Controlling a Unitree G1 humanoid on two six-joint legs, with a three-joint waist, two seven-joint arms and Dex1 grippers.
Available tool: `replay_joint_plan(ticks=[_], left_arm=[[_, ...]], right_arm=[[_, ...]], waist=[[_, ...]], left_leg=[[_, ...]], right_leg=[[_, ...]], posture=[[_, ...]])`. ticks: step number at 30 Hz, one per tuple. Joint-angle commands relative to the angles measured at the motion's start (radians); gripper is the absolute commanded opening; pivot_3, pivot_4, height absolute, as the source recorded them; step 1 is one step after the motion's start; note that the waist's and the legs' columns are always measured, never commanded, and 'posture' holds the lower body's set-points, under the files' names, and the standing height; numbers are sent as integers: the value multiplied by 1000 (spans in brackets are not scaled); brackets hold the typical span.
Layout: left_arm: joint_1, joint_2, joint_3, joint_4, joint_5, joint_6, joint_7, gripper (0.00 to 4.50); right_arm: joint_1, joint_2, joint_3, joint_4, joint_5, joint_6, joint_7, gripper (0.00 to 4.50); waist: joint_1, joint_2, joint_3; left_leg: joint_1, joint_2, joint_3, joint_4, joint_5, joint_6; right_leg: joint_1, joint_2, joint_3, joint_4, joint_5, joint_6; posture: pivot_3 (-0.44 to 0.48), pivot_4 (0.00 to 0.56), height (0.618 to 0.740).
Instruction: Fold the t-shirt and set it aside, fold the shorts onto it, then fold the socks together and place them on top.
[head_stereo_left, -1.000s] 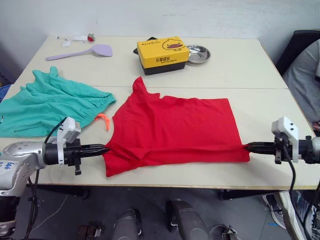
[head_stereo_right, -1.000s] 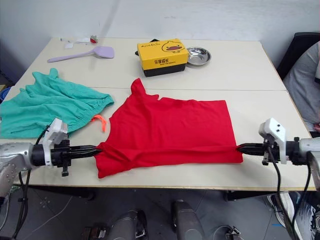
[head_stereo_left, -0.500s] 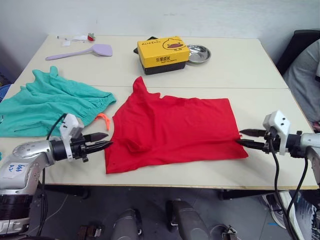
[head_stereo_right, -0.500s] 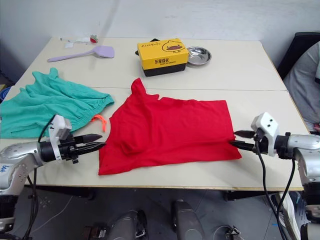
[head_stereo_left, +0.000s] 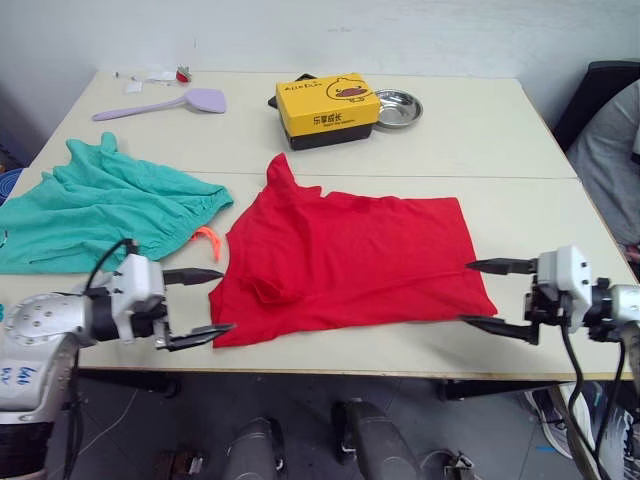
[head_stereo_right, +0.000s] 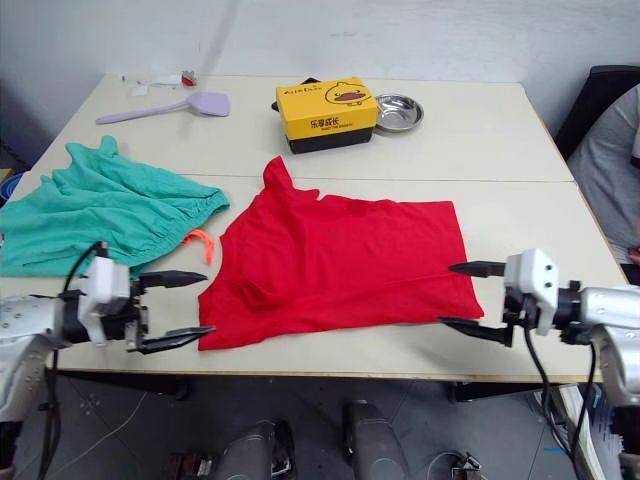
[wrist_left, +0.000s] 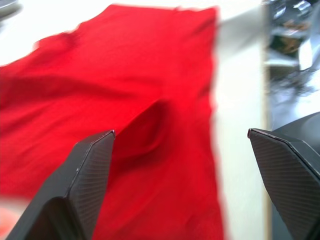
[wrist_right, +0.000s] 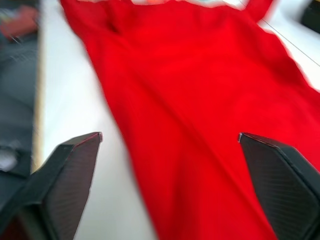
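The red t-shirt (head_stereo_left: 345, 260) lies flat across the middle of the table, one sleeve pointing to the far side and a small fold near its left end. My left gripper (head_stereo_left: 227, 299) is open at the shirt's near left corner and holds nothing. At the near right corner my right gripper (head_stereo_left: 465, 293) is open too, its fingers spread over the hem. Both wrist views look along wide-apart fingers (wrist_left: 90, 165) (wrist_right: 75, 165) onto red cloth (wrist_left: 125, 100) (wrist_right: 200, 100). The teal shorts (head_stereo_left: 95, 205) lie crumpled at the left, orange drawstring (head_stereo_left: 207, 240) trailing toward the shirt. The socks are out of view.
A yellow box (head_stereo_left: 326, 108) and a metal bowl (head_stereo_left: 396, 107) stand behind the shirt. A purple spatula (head_stereo_left: 160, 104) and small scraps (head_stereo_left: 160, 76) lie at the far left. A seated person (head_stereo_left: 610, 160) is at the table's right end.
Both grippers went from shut on the t-shirt's near edge to open and let it go. The stretched edge has slackened and settled on the table.
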Motion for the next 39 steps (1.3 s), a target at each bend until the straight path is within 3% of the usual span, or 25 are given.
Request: replay_joint_plan(ticks=[1,5,10,12,22,32,34,37,39], left_arm=[[-6,-5,-75,-43,9,-3,-31,3508],[-95,-42,-221,39,115,-56,-43,2263],[-227,-134,-284,179,197,-93,26,660],[-257,-164,-288,212,203,-85,50,28],[-323,-225,-258,389,309,-138,215,28],[-339,-280,-136,442,283,-164,382,28],[-322,-269,-103,391,218,-154,331,28],[-230,-215,-84,181,40,-56,166,28],[-167,-159,-111,95,36,-27,114,28]], right_arm=[[10,20,53,-40,-43,-18,-17,3179],[-45,76,137,34,-141,-61,-71,1787],[-115,110,159,105,-173,-68,-106,37],[-129,111,166,129,-180,-69,-106,0],[-217,137,158,349,-282,-132,-216,0],[-253,92,47,521,-250,-161,-255,0],[-249,94,18,498,-197,-183,-199,0],[-208,122,13,313,-55,-119,-84,0],[-180,128,58,227,-61,-91,-83,0]], waist=[[0,0,0],[1,0,0],[3,0,0],[3,0,0],[2,0,0],[5,0,0],[5,0,0],[-7,0,0],[-7,0,0]], left_leg=[[0,0,0,0,0,0],[0,-1,0,0,0,0],[-1,-1,0,0,3,5],[-1,-1,0,0,3,5],[-1,-1,0,1,3,4],[-1,-1,0,1,4,4],[-1,-1,0,1,4,4],[-1,-1,1,0,4,2],[0,2,2,-1,4,-3]], right_leg=[[0,0,0,0,0,0],[0,0,0,-1,0,0],[-1,0,0,-1,0,0],[-1,0,0,0,1,1],[-1,0,0,1,1,2],[0,0,0,1,2,2],[0,0,0,1,2,2],[-1,0,1,1,2,2],[-1,2,1,1,2,2]], posture=[[0,150,740],[0,150,740],[0,150,740],[0,150,740],[0,150,740],[0,150,740],[0,150,740],[0,150,740],[0,150,740]])
